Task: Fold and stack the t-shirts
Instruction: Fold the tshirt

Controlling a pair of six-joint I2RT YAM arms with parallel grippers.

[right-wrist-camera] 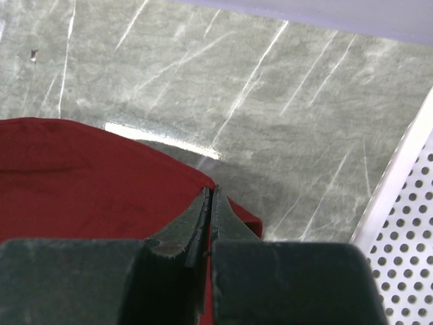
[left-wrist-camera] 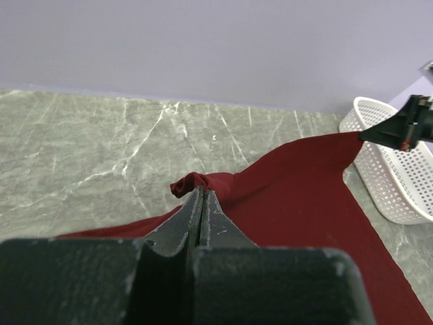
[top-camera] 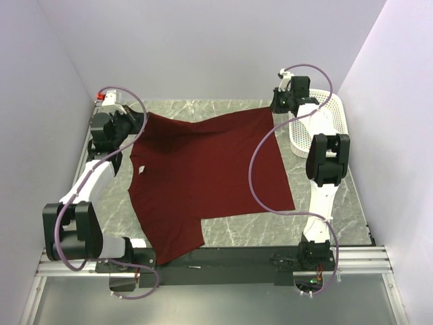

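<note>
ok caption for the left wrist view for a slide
Left gripper shut on a bunched corner of the maroon t-shirt, white basket beyond.

Bare strips of table (top-camera: 196, 108) lie beyond and before the spread t-shirt (top-camera: 203, 176); a white basket (top-camera: 340, 118) fills the far right corner; walls (top-camera: 40, 81) hem both sides.

Left claw (left-wrist-camera: 201, 192) clamped, right claw (right-wrist-camera: 210, 191) clamped, both outstretched

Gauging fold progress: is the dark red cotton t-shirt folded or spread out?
Spread out, unfolded: the dark red cotton t-shirt lies open across the grey marble table; left gripper and right gripper pinch its far corners.
</note>
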